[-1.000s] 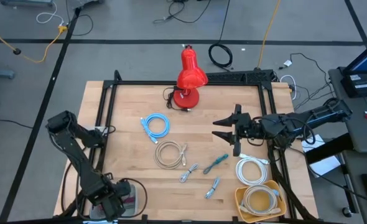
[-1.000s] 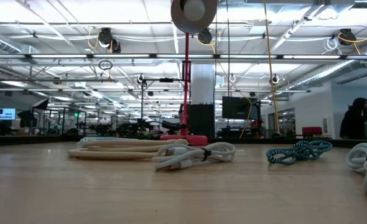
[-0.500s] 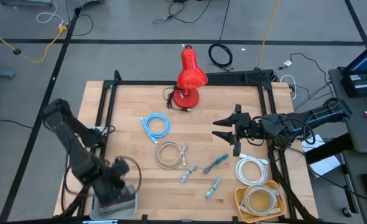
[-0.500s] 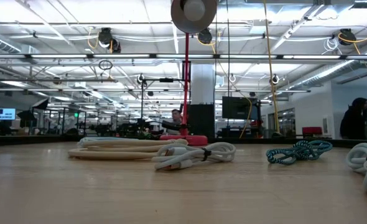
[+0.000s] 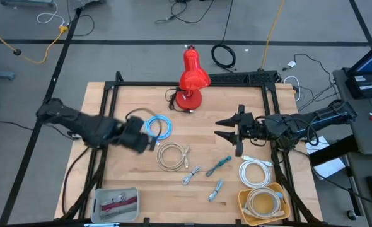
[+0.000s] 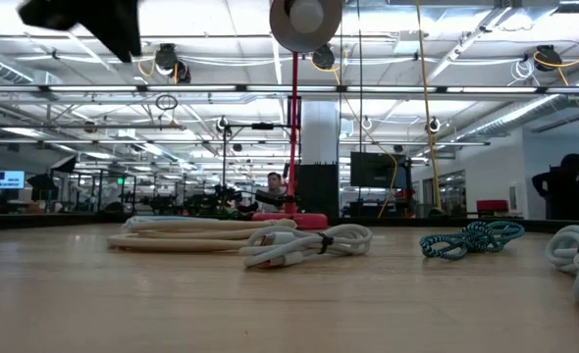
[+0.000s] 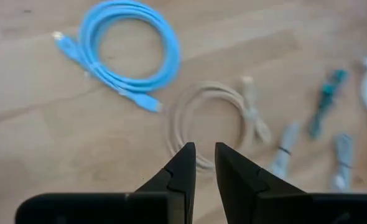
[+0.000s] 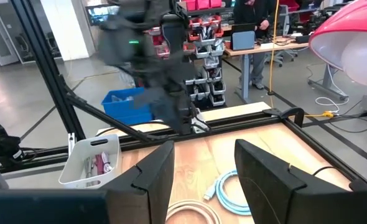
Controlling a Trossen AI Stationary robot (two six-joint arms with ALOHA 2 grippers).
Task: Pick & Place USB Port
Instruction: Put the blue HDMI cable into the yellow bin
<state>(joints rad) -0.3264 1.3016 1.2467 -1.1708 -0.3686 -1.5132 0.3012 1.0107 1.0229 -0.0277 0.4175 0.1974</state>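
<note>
Left gripper (image 5: 149,142) sits at left centre of the high view, up and to the left of the coiled beige cable (image 5: 173,156) and just left of the light-blue coiled cable (image 5: 157,128). My left wrist view shows its two dark fingers (image 7: 182,171) nearly together with a narrow gap between them and nothing held; under them lie the beige cable (image 7: 216,121) and, toward the upper left of that frame, the light-blue cable (image 7: 127,48).

Right gripper (image 5: 226,130) is at right centre of the high view, above the teal cable (image 5: 220,164). Its jaws stand apart and hold nothing; in my right wrist view the two fingers (image 8: 153,176) frame a clear gap over the wooden table (image 8: 196,155).

USB cables on the table (image 5: 123,104):
- two short grey cables (image 5: 192,174) at lower centre
- a white coiled cable (image 5: 256,172) at lower right, touching the yellow bin (image 5: 243,200)
- a further white coil inside that bin

Grey tray (image 5: 99,195) at the lower left of the high view holds small items I cannot identify. Red desk lamp (image 5: 191,79) stands at upper centre

In the low view, the beige cable (image 6: 231,235) lies at centre and the teal cable (image 6: 471,237) to its right
</note>
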